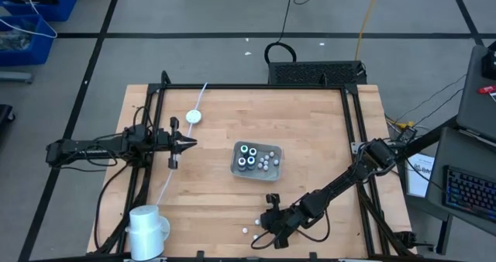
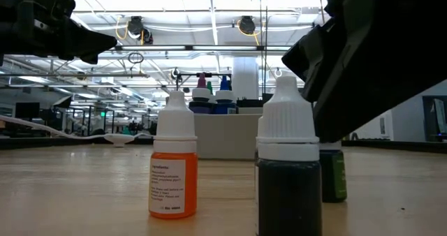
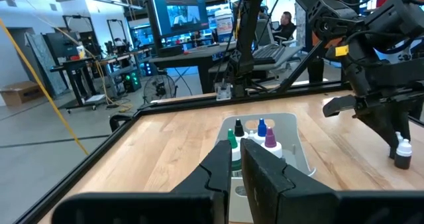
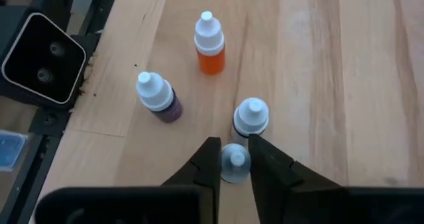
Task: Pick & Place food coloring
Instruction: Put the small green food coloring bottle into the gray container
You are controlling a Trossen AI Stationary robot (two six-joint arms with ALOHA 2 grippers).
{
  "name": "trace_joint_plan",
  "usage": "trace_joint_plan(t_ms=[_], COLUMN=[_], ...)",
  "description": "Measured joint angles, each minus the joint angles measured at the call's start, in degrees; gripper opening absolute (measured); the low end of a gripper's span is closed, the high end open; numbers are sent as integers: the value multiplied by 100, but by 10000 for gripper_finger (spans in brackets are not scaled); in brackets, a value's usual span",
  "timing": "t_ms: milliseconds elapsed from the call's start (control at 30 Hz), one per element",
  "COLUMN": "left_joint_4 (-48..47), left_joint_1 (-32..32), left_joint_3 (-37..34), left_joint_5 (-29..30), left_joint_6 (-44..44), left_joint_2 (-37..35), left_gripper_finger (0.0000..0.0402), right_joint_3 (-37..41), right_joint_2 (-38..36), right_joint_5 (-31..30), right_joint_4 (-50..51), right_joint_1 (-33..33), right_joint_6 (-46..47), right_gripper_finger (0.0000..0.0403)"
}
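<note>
Several small food coloring bottles with white caps stand on the wood near the table's front edge: an orange one point(image 4: 210, 45), a dark purple one point(image 4: 158, 97), a dark green one point(image 4: 252, 116) and one more point(image 4: 235, 161). My right gripper point(image 4: 233, 159) is shut on that last bottle. The grey tray point(image 1: 235, 167) at the table's middle holds several more bottles. My left gripper point(image 1: 188, 143) waits slightly open at the table's left, level above the wood. My right gripper pinches the bottle's white cap point(image 4: 235, 151) between its two fingers. The fingers slant down from the table's far right side. The bottle stands upright, and its green body point(image 2: 335, 177) rests with its base on the table.
A white pitcher point(image 1: 146, 229) stands at the front left corner. A white disc point(image 1: 194, 116) with a cord lies at the back left. The dark green bottle stands right beside the held one. Bare wood lies between the tray and the loose bottles.
</note>
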State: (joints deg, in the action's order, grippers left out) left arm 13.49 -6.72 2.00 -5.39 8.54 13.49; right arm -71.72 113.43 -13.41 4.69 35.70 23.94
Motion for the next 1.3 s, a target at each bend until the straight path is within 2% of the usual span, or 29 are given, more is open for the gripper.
trace_joint_plan(t_ms=[300,600,900,1033,1167,1300], left_joint_4=[3,7,5,-1,1,1], left_joint_1=[1,2,0,0,0,0], left_joint_3=[0,0,0,0,0,0], left_joint_5=[-2,0,19,53,54,59], left_joint_6=[0,28,24,22,20,20], left_joint_2=[1,-1,1,1,-1,1], left_gripper_finger=[42,42,42,42,42,42], right_joint_3=[11,24,865,953,962,1328], right_joint_2=[-512,-829,-903,-939,-1540,-2621], right_joint_5=[-7,-4,199,320,254,-41], right_joint_4=[652,867,-327,-279,240,254], right_joint_1=[-2,-448,-697,-726,-722,-721], right_joint_6=[-382,-870,-880,-872,-1168,-1352], right_gripper_finger=[53,45,44,45,48,48])
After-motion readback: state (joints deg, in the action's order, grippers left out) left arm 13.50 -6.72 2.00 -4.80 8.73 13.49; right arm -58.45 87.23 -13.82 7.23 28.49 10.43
